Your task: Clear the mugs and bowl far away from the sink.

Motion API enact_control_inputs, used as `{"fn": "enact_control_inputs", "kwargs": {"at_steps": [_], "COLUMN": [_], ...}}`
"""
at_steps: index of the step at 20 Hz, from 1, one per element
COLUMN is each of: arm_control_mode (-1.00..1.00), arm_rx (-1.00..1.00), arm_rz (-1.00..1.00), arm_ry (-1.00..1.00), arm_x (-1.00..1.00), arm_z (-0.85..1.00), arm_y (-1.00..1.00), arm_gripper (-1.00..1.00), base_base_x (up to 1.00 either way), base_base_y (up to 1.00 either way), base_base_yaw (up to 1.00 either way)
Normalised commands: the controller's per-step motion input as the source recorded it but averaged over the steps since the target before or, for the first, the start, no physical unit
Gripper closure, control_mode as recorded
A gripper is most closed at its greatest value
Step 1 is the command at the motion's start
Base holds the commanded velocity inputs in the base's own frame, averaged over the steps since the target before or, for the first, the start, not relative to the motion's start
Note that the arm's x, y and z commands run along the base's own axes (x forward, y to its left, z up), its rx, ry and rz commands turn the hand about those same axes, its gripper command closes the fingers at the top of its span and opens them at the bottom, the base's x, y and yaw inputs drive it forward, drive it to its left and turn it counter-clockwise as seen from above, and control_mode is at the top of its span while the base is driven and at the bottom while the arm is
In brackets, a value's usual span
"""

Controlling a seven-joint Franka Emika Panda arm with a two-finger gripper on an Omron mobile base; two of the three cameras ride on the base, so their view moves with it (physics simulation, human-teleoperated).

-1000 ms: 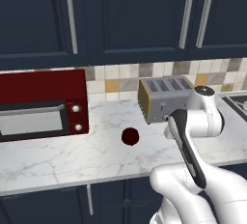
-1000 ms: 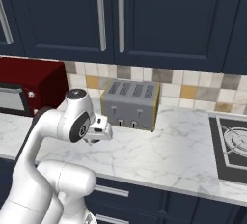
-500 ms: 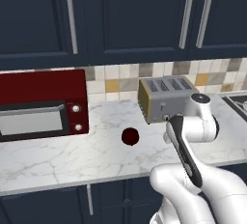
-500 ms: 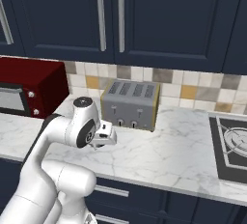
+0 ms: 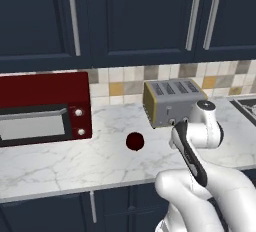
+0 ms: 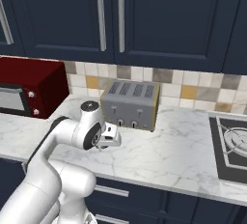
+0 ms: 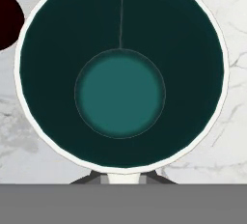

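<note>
The robot's hand (image 6: 112, 138), clamped on the handle of the silvery, teal-lined mug (image 7: 120, 73), carries it above the white marble tabletop (image 5: 60, 161); lowered carelessly, it could knock the dark maroon mug (image 5: 135, 141) standing nearby.

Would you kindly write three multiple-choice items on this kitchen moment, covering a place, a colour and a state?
1. Where does the maroon mug stand?
A. on the counter between microwave and toaster
B. on top of the toaster
C. on the stove

2. What colour is the inside of the mug in the hand view?
A. yellow
B. teal-green
C. white

3. How does the toaster stand?
A. tipped over
B. hanging from a cabinet
C. upright against the backsplash

Answers: 1 A, the maroon mug sits on marble between the microwave and toaster. 2 B, the mug shows teal-green. 3 C, slots face up.
</note>
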Motion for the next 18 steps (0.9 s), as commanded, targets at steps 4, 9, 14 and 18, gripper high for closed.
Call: {"fn": "enact_control_inputs", "kwargs": {"at_steps": [4, 9, 14, 18], "arm_control_mode": [-1.00, -1.00, -1.00, -1.00], "arm_rx": [0.00, 0.00, -0.01, -0.01], "arm_rz": [0.00, 0.00, 0.00, 0.00], "arm_ry": [0.00, 0.00, 0.00, 0.00], "arm_x": [0.22, 0.20, 0.17, 0.20], "arm_z": [-0.34, -0.33, -0.34, -0.34], "arm_y": [-0.08, -0.06, -0.01, 0.00], "arm_gripper": [1.00, 1.00, 1.00, 1.00], "base_base_x": [0.00, 0.00, 0.00, 0.00], "base_base_y": [0.00, 0.00, 0.00, 0.00], "base_base_yaw": [0.00, 0.00, 0.00, 0.00]}}
